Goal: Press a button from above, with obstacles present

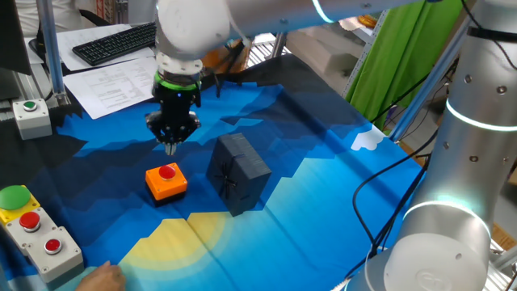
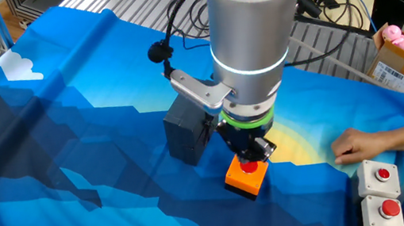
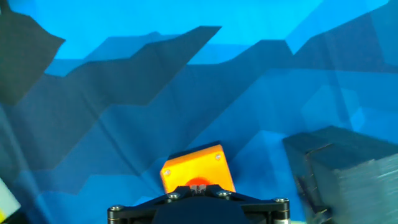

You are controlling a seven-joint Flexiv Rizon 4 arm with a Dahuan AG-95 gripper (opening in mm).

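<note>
Across the whole table beneath the fingers lies a blue cloth (image 1: 323, 202) printed with darker blue mountain shapes and a yellow patch. Above it, the white robot arm (image 2: 256, 17) reaches down and ends in a black gripper (image 1: 170, 145) with a green ring around its wrist. Its narrow tip points straight down, and the fingers are closed together. Just beside the fingers, on the side away from the control boxes, stands the dark grey-black block (image 1: 237, 172), matte, taller and larger than the button box, resting on the cloth and apart from the gripper. Directly under the fingertips sits the button (image 1: 166, 181): a small round red cap on a square orange box. In one fixed view the tip hangs a little above the red cap with a gap visible between them; in the other fixed view the gripper covers most of the cap; the hand view shows the orange box right at the gripper's lower edge. Well off to the side of the fingers, at the table edge, is a grey panel (image 1: 40, 234) with red and green buttons, and a person's hand (image 2: 367, 142) rests near it.
</note>
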